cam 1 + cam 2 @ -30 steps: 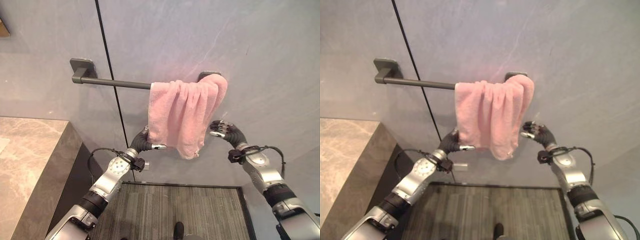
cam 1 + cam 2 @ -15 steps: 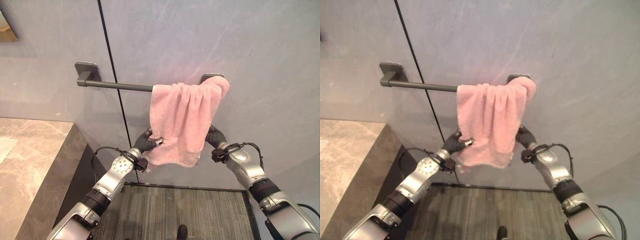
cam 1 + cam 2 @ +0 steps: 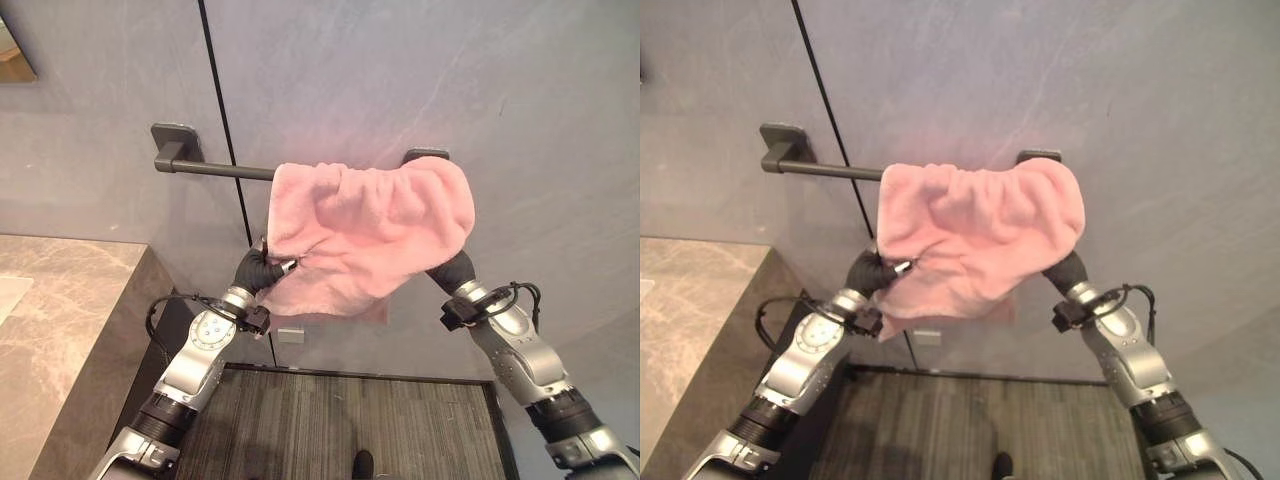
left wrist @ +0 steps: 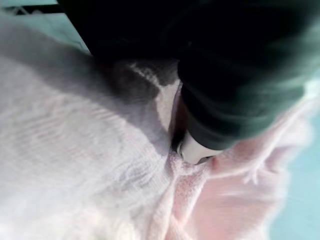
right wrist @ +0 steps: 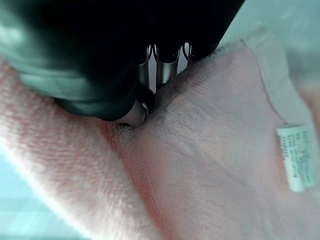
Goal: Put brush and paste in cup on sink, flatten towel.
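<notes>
A: What takes up most of the scene?

B: A grey wall (image 3: 420,80) with a dark vertical seam, and below it a strip of dark ribbed floor (image 3: 350,420). Off beyond the left robot hand, a marbled stone bench (image 3: 60,310) juts in from the side.

A: And the task's thing?

B: The pink towel (image 3: 370,225) hangs over a dark rail (image 3: 215,168) fixed to the wall, above both robot hands. It is bunched toward the rail's right-hand bracket, and its lower part is drawn out wide between the two hands, still wrinkled.

A: What is the left robot hand (image 3: 262,270) doing?

B: It is at the towel's lower left edge, fingers curled and pinching the cloth. Its wrist view shows a thumb tip (image 4: 197,150) pressed into a fold of the towel.

A: The right robot hand (image 5: 145,107)?

B: From the head views its wrist goes up under the towel's lower right corner, so the hand is hidden there. Its own wrist view shows silver fingers (image 5: 165,67) against the cloth with the thumb closing on a fold, so it is pinching the towel too.

A: Anything small?

B: A white care label (image 5: 295,157) is sewn to the towel's hem, just beyond the right robot hand. On the wall below the left robot hand sits a small pale plate (image 3: 291,335).
</notes>
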`<state>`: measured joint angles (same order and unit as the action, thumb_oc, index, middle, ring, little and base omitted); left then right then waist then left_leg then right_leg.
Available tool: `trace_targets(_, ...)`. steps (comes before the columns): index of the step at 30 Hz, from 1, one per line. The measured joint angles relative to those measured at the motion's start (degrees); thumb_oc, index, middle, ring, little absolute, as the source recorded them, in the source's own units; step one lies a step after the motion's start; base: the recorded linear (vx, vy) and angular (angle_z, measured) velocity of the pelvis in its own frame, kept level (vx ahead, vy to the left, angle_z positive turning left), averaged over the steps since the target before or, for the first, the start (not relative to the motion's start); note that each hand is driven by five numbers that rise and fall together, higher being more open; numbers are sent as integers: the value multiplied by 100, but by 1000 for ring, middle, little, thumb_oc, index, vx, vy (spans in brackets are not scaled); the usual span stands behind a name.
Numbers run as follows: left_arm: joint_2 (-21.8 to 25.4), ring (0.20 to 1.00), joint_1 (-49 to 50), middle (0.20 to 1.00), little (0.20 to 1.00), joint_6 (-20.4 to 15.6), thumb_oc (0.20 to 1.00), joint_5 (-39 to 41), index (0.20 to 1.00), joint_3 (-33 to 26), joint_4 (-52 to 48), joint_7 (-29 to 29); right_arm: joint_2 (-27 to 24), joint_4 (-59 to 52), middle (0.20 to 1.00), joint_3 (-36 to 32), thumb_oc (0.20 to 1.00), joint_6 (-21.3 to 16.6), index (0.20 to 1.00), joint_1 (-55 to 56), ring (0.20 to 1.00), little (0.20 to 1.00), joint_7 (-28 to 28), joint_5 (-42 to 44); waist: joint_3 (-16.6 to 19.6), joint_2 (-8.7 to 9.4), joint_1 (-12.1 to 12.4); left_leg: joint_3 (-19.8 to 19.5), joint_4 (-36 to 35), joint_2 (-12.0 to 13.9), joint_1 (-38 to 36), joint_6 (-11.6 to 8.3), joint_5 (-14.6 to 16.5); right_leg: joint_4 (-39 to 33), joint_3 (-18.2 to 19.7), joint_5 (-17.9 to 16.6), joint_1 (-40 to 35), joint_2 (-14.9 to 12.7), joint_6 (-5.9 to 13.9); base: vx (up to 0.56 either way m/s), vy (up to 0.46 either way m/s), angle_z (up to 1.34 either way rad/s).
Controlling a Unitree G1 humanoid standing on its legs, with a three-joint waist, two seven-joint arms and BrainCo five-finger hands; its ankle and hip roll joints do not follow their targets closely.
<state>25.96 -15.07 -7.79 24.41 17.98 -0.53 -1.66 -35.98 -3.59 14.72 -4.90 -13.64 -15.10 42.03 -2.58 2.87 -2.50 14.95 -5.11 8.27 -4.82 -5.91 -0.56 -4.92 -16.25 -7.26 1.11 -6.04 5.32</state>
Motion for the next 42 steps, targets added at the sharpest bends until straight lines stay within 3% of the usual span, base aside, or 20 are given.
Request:
trace_targets(7,72,200,433,200,200,-225,200,277,200,-466,-831,39,162,-636,200,536,200,-103,200,-280,200,200,-127,106,66,166,26,5,1,0,0,0,0,-1,7,0,5,-1,4,3,15,-1)
trace_targets(13,73,200,820,200,200,-398,200,280,200,-856,-1159,153,440,-649,200,1173,200,-119,200,-960,200,200,-113,88,27,249,233,-28,4,-1,118,-20,-19,0,-19,-11,102,-5,2,1,11,2)
trace_targets(21,75,200,994,200,200,-432,200,438,200,-1038,-1042,328,808,-442,200,1215,200,-125,200,-1218,200,200,109,-126,-63,265,439,-178,4,-5,286,-28,-25,-1,-158,7,173,-25,21,1,18,9)
trace_targets(25,18,200,1017,200,200,-401,200,535,200,-993,-315,398,967,-206,200,1278,200,-124,200,-1188,200,200,282,-384,-195,242,485,-176,4,-18,310,-28,-29,-1,-157,9,205,-35,23,5,7,2)
trace_targets(26,18,222,1012,222,222,-364,222,549,222,-979,-154,406,983,-193,200,1266,200,-124,200,-1145,200,200,363,-475,-217,244,469,-166,4,-21,316,-28,-28,-1,-151,9,221,-36,23,35,41,-4)
trace_targets(28,10,511,1011,511,511,-320,511,549,511,-974,44,412,1050,-123,200,1250,200,-123,200,-1097,200,200,393,-486,-275,236,448,-150,4,-21,321,-27,-28,0,-140,8,232,-37,23,37,36,-5)
trace_targets(29,-6,1000,992,1000,1000,-317,1000,542,1000,-917,217,439,1115,-2,244,1234,244,-126,244,-1055,244,244,423,-498,-281,232,419,-125,4,-24,318,-28,-28,0,-121,8,247,-34,22,36,30,-7)
trace_targets(30,-37,1000,977,1000,1000,-314,1000,534,1000,-858,349,476,1178,73,379,1232,379,-125,379,-975,379,379,482,-521,-286,226,418,-105,4,-23,309,-27,-28,0,-106,7,244,-33,22,39,28,-12)
trace_targets(31,-54,1000,961,1000,1000,-291,1000,489,1000,-794,509,516,1254,228,589,1234,589,-121,589,-925,589,589,514,-582,-288,222,415,-45,4,-23,295,-24,-25,0,-64,6,255,-30,21,40,24,-16)
trace_targets(32,-76,1000,950,1000,1000,-242,1000,406,1000,-762,637,552,1326,383,1000,1237,1000,-120,1000,-885,1000,1000,527,-596,-287,223,405,-19,4,-26,279,-22,-24,0,-18,2,267,-27,18,53,30,-17)
trace_targets(42,-185,1000,914,1000,1000,103,1000,-491,1000,-532,1483,745,1891,2264,1000,1179,1000,22,1000,-49,1000,1000,819,-863,-367,50,174,133,1,-22,-81,5,15,-1,147,-9,11,-13,8,18,9,-9)
